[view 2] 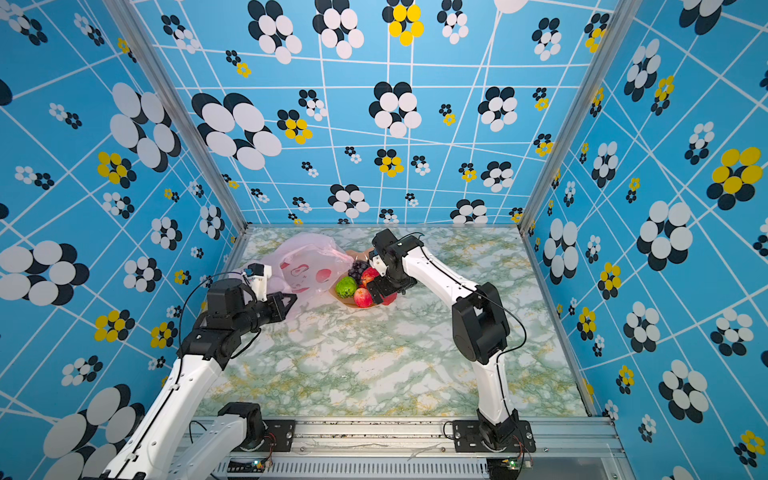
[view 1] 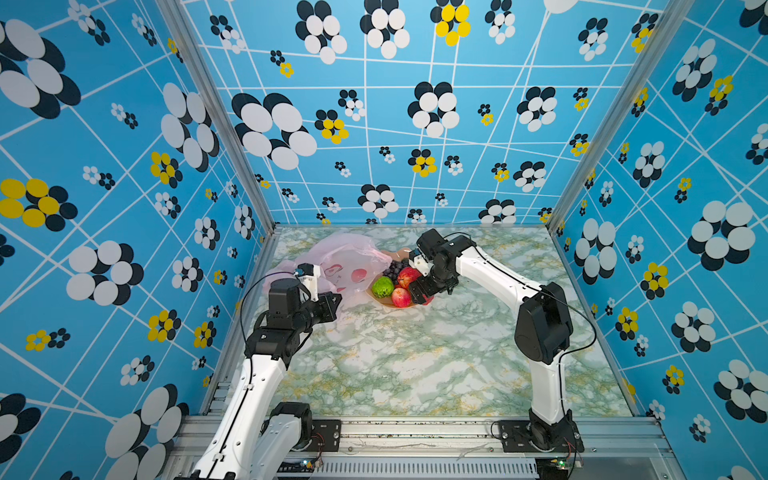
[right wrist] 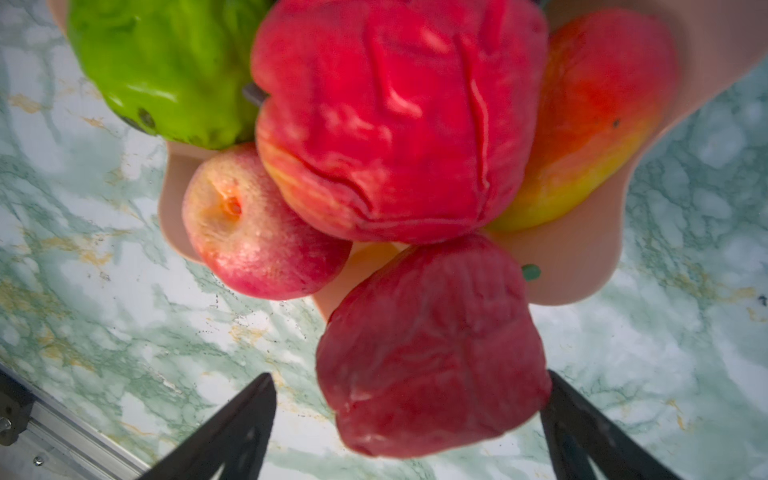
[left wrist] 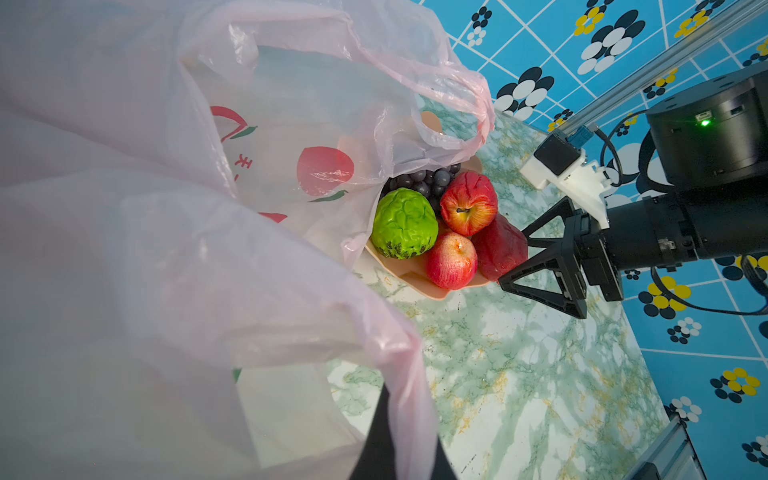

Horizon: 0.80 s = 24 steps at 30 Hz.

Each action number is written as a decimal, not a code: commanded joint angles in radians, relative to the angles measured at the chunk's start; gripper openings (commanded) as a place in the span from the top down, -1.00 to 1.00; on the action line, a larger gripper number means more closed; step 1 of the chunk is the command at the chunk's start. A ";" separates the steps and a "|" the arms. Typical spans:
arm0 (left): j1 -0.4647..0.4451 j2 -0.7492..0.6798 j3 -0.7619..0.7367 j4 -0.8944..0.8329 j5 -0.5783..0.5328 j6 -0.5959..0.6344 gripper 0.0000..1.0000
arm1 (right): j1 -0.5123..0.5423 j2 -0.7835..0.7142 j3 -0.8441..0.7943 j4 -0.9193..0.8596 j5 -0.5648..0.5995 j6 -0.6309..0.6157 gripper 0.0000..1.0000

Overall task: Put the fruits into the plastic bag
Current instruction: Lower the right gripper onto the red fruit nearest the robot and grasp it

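While my left gripper (view 1: 334, 301) pinches the plastic bag (view 1: 345, 257), nothing's bagged; my right gripper (left wrist: 514, 257) gapes round the bowl's (left wrist: 417, 277) bumpy red fruit (right wrist: 432, 353).

The plastic bag (left wrist: 166, 208) lies against the bowl (left wrist: 409, 276) holding 2 apples (left wrist: 468, 203).

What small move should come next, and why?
Probably the right gripper should close on the dark red bumpy fruit: its open jaws stand on either side of it at the bowl rim, and the left gripper holds the plastic bag.
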<state>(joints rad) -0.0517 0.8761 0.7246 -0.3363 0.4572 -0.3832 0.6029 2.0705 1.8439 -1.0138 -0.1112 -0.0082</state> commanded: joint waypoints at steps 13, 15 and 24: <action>0.019 0.015 -0.002 -0.005 0.017 0.020 1.00 | -0.025 0.070 0.070 -0.027 -0.047 0.007 -0.70; 0.021 0.016 -0.002 -0.005 0.017 0.018 1.00 | -0.026 0.069 0.071 -0.027 -0.047 0.008 -0.64; 0.022 0.020 -0.001 -0.002 0.021 0.018 1.00 | -0.029 0.052 0.071 -0.031 -0.045 0.009 -0.26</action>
<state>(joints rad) -0.0391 0.8894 0.7246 -0.3363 0.4603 -0.3798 0.5797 2.1296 1.8923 -1.0176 -0.1440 -0.0013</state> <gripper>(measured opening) 0.045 0.736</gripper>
